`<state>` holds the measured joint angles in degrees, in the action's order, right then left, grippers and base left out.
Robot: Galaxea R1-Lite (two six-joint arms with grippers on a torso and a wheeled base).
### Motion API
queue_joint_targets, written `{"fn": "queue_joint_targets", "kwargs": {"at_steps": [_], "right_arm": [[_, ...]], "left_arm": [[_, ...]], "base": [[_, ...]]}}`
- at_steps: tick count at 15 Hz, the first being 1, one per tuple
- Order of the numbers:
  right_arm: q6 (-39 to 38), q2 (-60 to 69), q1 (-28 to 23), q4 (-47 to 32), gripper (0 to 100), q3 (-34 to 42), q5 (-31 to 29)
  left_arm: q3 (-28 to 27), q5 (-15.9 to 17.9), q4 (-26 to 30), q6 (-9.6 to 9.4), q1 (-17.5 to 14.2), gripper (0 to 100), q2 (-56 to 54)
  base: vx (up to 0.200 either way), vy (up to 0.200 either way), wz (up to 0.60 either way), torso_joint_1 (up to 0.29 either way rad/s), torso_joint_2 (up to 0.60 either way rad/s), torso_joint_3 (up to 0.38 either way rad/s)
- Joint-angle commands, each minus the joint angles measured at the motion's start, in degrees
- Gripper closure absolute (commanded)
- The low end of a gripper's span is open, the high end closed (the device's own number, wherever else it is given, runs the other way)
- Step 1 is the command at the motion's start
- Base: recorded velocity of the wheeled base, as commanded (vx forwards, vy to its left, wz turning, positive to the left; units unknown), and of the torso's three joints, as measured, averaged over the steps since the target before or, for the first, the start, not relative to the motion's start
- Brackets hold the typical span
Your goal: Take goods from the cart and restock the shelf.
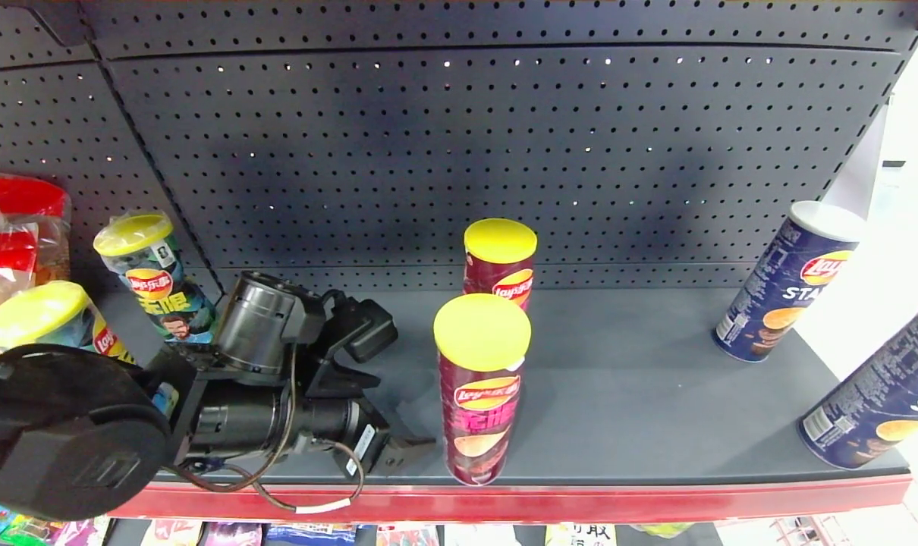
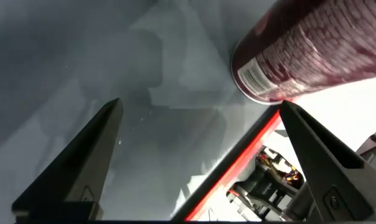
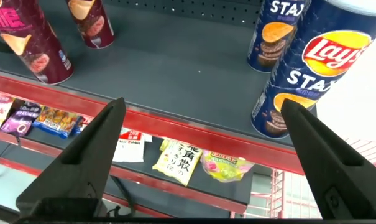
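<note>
Your left claw [image 2: 200, 104] sits low over the shelf [image 1: 641, 394], spread wide and holding nothing. Its tips face the front maroon can [image 1: 480, 394] and stop just short of it; whether they touch, I can't tell. The rear maroon can [image 1: 498, 265] stands upright behind it, near the pegboard [image 1: 504, 152]. Your right claw [image 3: 203, 102] hangs ahead of the shelf's red lip [image 1: 580, 500], also wide and empty, near two blue cans [image 1: 785, 280] at the right end. Green cans [image 1: 152, 273] stand far left.
</note>
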<state>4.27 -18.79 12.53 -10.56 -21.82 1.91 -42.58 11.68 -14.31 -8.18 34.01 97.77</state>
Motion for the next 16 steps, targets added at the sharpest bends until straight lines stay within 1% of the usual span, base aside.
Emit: {"fn": "queue_joint_targets", "kwargs": {"at_steps": [1, 3, 16], "right_arm": [[-0.05, -0.2, 0.04, 0.01, 0, -0.24, 0.02], [0.04, -0.37, 0.04, 0.1, 0, -0.42, -0.16], [-0.05, -0.55, 0.04, 0.01, 0, -0.24, -0.07]], "left_arm": [[-0.92, 0.01, -0.01, 0.01, 0.0, 0, 1.28], [-2.07, 0.01, -0.01, -0.17, 0.0, 0, 2.34], [-4.88, 0.01, -0.01, -0.17, 0.0, 0, 5.24]], "base": [[0.0, 0.0, 0.0, 0.0, 0.0, 0.0], [0.0, 0.0, 0.0, 0.0, 0.0, 0.0], [0.0, 0.0, 0.0, 0.0, 0.0, 0.0]]}}
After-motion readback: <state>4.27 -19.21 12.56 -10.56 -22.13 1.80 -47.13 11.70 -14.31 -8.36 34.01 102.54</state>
